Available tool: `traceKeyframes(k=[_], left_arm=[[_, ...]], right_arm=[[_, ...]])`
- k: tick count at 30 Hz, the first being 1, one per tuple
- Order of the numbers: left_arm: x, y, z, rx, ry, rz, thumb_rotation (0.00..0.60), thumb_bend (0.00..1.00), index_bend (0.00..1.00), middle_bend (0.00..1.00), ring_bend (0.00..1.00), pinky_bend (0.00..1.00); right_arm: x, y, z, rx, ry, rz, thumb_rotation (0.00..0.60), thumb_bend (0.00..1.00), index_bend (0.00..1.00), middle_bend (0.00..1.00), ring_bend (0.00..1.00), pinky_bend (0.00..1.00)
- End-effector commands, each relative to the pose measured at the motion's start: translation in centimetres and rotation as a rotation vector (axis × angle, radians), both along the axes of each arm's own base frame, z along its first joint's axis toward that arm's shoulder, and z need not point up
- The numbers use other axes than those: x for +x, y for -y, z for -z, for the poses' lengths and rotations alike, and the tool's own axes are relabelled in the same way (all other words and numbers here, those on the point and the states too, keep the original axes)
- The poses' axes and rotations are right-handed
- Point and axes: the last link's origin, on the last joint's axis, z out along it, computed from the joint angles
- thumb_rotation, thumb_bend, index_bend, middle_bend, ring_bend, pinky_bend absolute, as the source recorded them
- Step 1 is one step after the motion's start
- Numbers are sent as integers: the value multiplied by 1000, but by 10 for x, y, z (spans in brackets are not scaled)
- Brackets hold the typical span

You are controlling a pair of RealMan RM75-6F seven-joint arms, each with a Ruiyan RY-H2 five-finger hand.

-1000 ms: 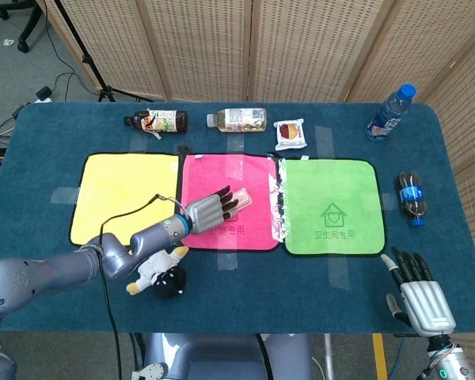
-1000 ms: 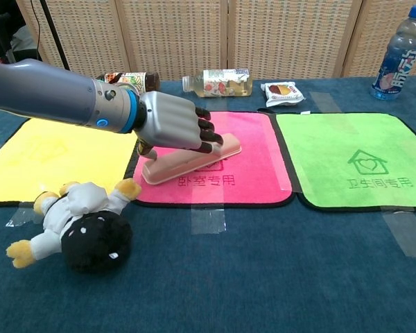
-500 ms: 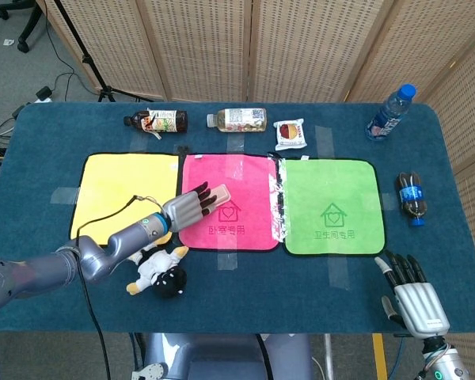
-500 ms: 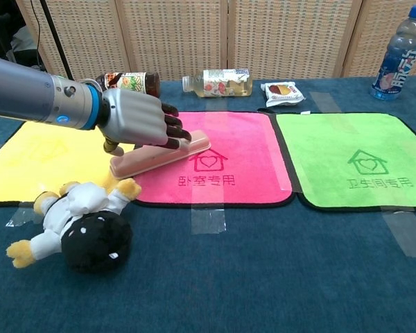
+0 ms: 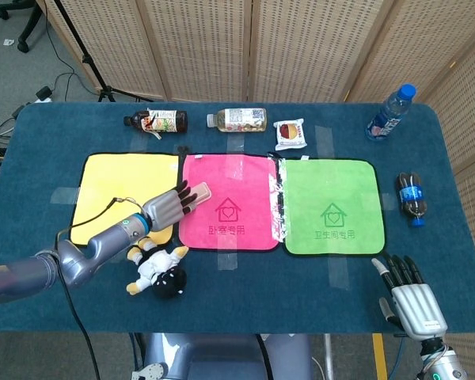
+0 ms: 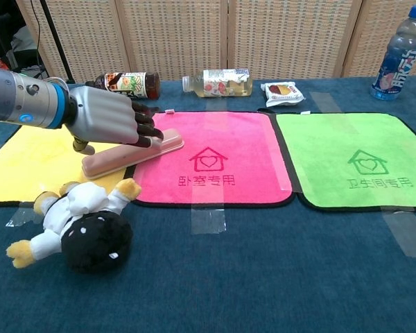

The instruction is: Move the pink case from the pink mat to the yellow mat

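Pink case held over the seam between pink and yellow mats

Head view: the pink case sits in your left hand, fingers laid over its top. It straddles the black border where the pink mat meets the yellow mat; only part of it is over yellow, so do not let go yet. Your right hand hovers at the table's near edge, fingers spread, holding nothing, well clear of the work.

Chest view: your left hand clamps the pink case from above, thumb below; the long body tilts, its far end higher. A plush toy lies just in front of the yellow mat; judge your descent to avoid it.
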Motion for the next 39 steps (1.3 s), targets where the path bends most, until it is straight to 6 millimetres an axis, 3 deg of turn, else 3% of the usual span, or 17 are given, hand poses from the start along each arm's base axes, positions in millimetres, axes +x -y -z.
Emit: traceKeyframes(k=[1,16,39], left_arm=[[-7,0,-7,13,-4,-12,600,293,0,0,0,21],[-49,12,-30,43,-44,-84,600,296,0,0,0,21],[-107,23,-84,140,-76,-172,600,296,0,0,0,22]], right_arm=[[0,0,0,2,0,-2,600,517,83,0,0,0],[6,-4,1,2,4,-25,600,517,83,0,0,0],[10,-7,5,14,-4,-43,600,517,83,0,0,0]])
